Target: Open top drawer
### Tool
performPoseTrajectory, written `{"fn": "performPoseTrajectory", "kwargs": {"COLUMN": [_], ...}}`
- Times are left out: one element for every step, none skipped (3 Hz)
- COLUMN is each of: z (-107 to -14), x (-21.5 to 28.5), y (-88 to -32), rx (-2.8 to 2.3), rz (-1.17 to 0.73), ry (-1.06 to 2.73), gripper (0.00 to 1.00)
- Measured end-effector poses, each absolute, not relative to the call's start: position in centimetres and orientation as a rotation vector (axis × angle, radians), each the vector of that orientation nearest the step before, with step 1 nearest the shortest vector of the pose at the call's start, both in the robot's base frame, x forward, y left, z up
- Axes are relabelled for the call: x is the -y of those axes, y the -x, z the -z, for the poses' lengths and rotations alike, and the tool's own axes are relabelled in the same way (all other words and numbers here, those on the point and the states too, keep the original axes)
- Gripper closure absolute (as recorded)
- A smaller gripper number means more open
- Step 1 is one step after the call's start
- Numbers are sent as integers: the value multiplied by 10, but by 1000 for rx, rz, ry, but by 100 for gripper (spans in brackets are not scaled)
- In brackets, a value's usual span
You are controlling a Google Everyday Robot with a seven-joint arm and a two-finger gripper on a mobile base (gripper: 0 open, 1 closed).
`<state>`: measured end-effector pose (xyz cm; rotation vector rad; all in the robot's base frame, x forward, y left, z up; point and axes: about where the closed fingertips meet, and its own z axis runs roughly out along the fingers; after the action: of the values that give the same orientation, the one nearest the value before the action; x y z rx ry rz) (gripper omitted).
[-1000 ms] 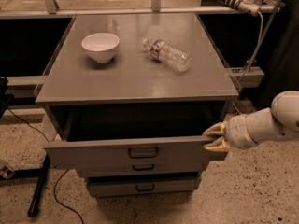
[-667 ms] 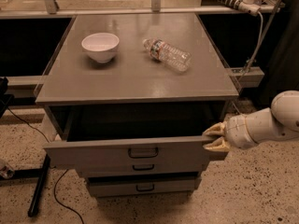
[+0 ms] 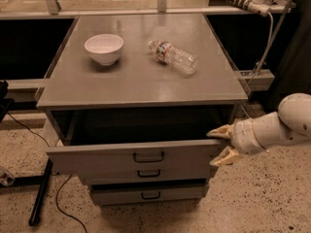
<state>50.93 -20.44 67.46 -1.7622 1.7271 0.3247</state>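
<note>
The top drawer [image 3: 107,157] of the grey cabinet is pulled out toward me, its dark inside showing under the cabinet top. Its flat grey front carries a small black loop handle [image 3: 148,157] at centre. My gripper [image 3: 219,146] comes in from the right on a white arm and sits at the right end of the drawer front. Its two cream fingertips [image 3: 217,132] are spread apart, one above and one below the front's upper edge, holding nothing.
Two narrower grey drawers [image 3: 146,194] sit below, slightly out. On the cabinet top [image 3: 131,81] are a white bowl [image 3: 104,48] and a clear plastic bottle [image 3: 173,57] lying on its side. A black stand leg [image 3: 41,191] and cable lie on the floor at left.
</note>
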Motion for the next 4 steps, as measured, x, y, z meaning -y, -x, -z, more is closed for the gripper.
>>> {"fn": "performPoseTrajectory", "kwargs": {"z": [-657,-652,-658,-659], "x": [198,194,194,194], "y": [-507,-503,-503,-503], "rx": [-1756,-1772,-1772,-1772], "rz": [-388,-421,-421,-421], "ry": [1764,1771,1771,1771], "gripper": [0,18,42,65]}}
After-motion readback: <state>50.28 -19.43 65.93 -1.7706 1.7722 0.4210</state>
